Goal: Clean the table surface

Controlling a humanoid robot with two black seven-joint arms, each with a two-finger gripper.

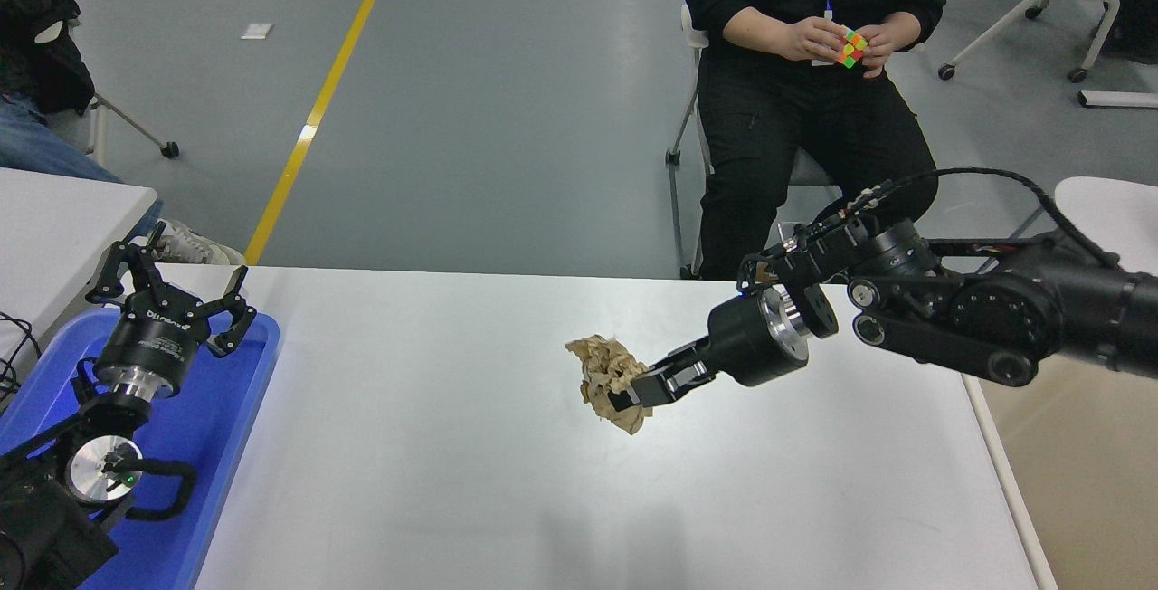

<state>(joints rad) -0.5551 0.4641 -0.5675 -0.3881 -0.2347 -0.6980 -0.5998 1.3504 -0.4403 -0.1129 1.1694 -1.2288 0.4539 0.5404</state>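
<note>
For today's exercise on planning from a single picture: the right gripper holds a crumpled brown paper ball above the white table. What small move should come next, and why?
Probably swing the right gripper rightward toward the beige bin at the table's right edge. The paper ball is clamped and appears lifted off the table surface, so carrying it to the bin seems the sensible step. The left gripper sits parked over the blue tray.

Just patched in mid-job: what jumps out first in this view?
The right end effector holds a crumpled brown paper wad above the middle of the white table. The left end effector sits open over a blue tray at lower left. Beyond the far edge, a seated person turns a colourful puzzle cube.
</note>
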